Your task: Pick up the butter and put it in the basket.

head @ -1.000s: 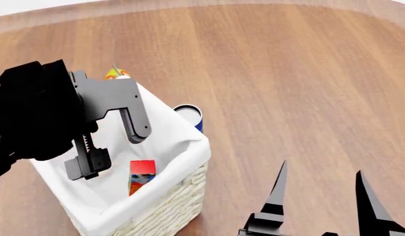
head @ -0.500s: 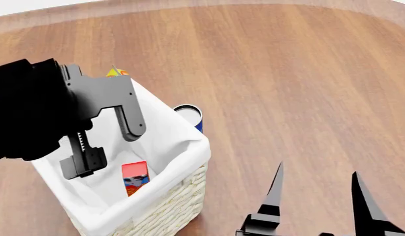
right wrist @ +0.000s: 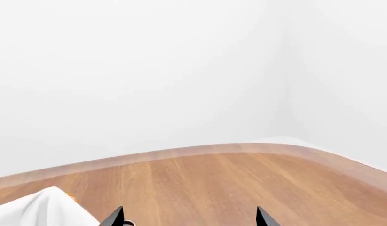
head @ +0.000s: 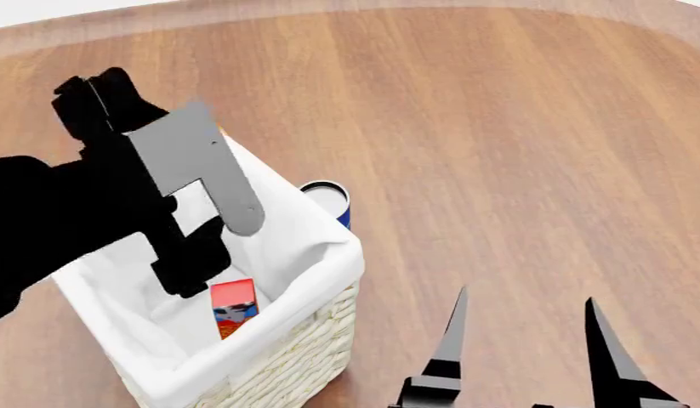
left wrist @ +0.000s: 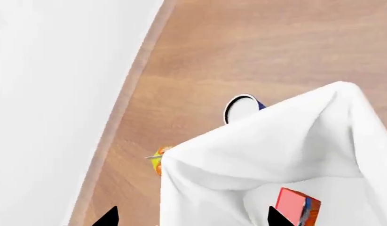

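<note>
Both jaws stand wide and empty: the left gripper (head: 213, 242) has risen and turned away since a second ago, while the butter (head: 233, 308) has apparently settled on the lining of the basket (head: 327, 255). The right gripper (head: 520, 340) idles, so the task looks done.

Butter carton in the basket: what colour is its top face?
Red, clearest in the head view on the butter carton.

Wooden table (head: 497, 127): basket (head: 310, 353), can (head: 327, 200).

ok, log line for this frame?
butter: inside basket | left gripper: open, above basket | right gripper: open, idle
</note>
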